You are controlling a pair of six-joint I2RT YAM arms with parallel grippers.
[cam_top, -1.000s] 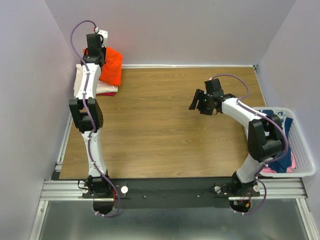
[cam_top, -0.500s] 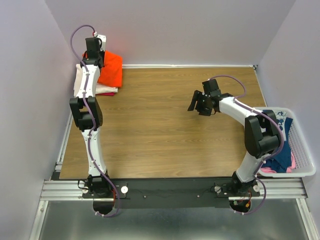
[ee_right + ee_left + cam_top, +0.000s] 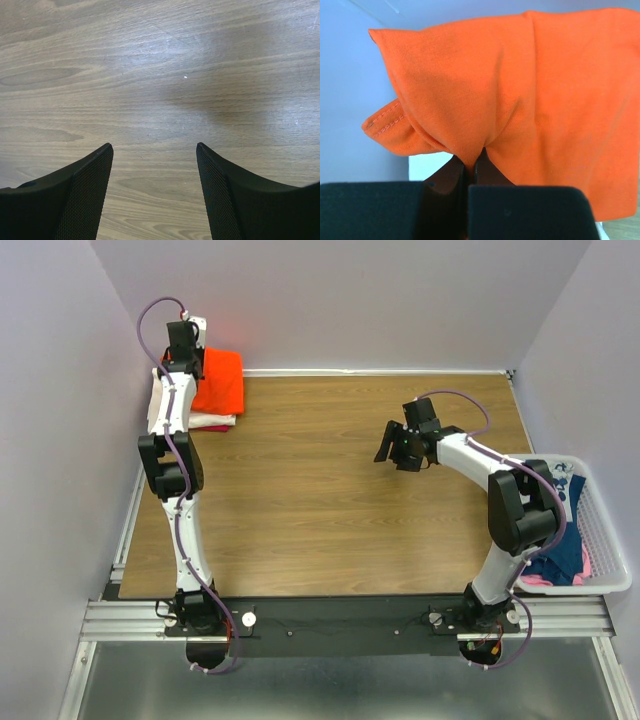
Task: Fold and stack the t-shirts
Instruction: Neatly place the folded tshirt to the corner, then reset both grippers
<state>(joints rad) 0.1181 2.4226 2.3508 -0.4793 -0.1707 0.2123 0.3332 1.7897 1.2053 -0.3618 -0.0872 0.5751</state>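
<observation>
A: Top view. The left gripper (image 3: 184, 344) is at the far left corner of the table (image 3: 330, 500), on the left edge of the orange t-shirt (image 3: 222, 380). Its jaws are too small to read here.

B: The orange t-shirt sits over a folded cream-white t-shirt (image 3: 210, 420), with a red-pink t-shirt (image 3: 215, 428) showing beneath. The right gripper (image 3: 388, 445) hangs above bare wood right of centre, its fingers spread. At the right edge, the basket (image 3: 605, 540) holds a navy t-shirt (image 3: 565, 552).

A: Left wrist view. The left gripper (image 3: 470, 170) has its jaws pressed together, pinching a pleat of the orange t-shirt (image 3: 520, 100). The cloth fans up and out from the pinch.

B: Right wrist view. The right gripper (image 3: 155, 165) has its jaws wide apart and holds nothing. Only the table (image 3: 150, 75) shows between the fingers.
</observation>
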